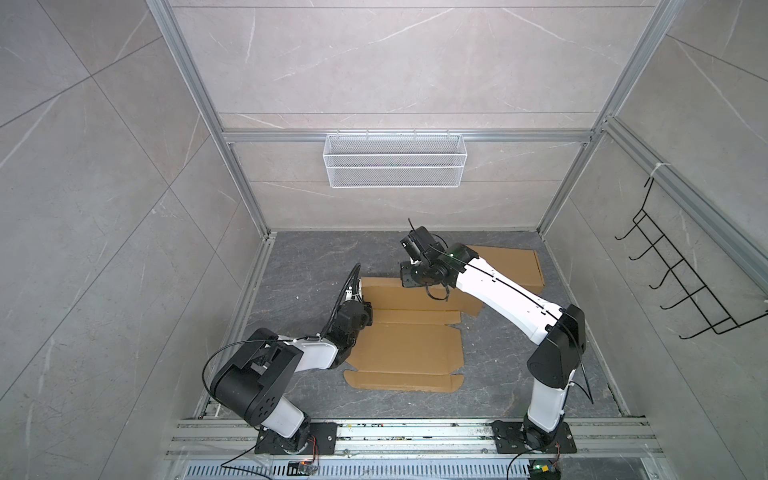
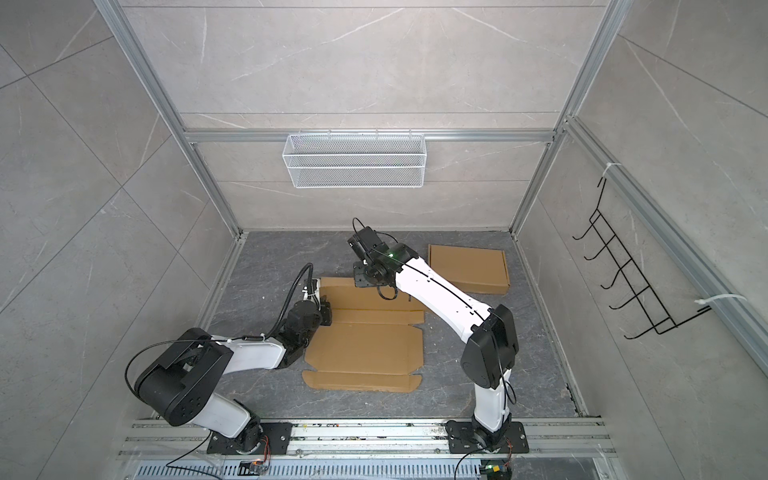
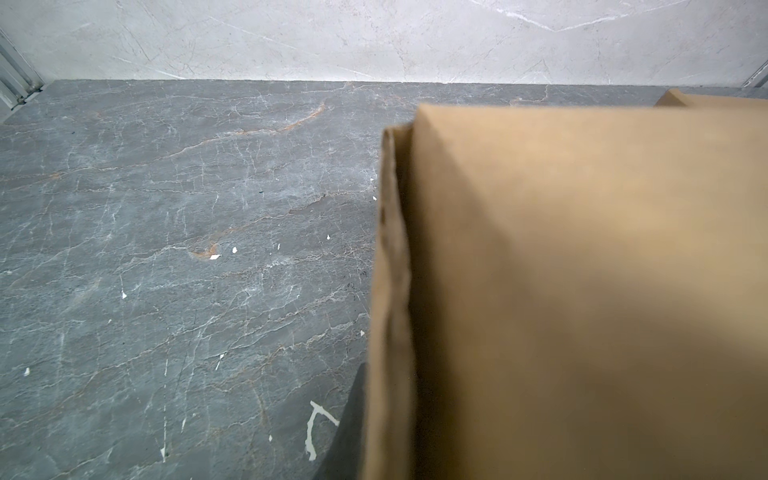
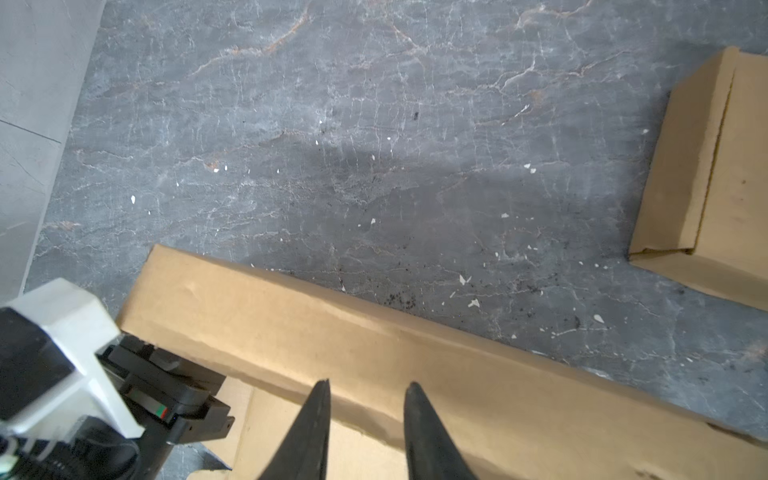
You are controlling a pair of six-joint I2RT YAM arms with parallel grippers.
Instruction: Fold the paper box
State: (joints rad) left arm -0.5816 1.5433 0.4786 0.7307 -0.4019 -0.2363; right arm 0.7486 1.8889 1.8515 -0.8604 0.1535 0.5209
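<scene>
Paper box (image 1: 409, 349): lies unfolded near the middle of the grey stone desk (image 1: 299, 270). Brown card, near panels flat on the surface, far part lifted off it and doubled over along the back edge (plainest from the right wrist camera). Fills most of the left wrist view as a raised wall with a folded side edge.

Left tool (image 2: 326, 308): sits at the left end of that lifted part, closed tight on the card's side edge. Shows in its own wrist view only as a dark sliver of one finger (image 3: 347, 432) against the outside of the card.

Right tool (image 4: 368, 415): hangs over the back edge of the lifted part, left of its middle. Jaws parted by a narrow gap, both tips above the doubled strip, gripping nothing (cannot tell whether the tips touch the card).

Second box (image 2: 469, 268): folded shut, rests at the far right of the desk, a short gap from the open sheet. Half hidden by the right arm (image 1: 498, 291) in a top view.

Wire basket (image 1: 395, 160): hangs on the back wall. Black hook rack (image 1: 685, 270) on the right wall.
</scene>
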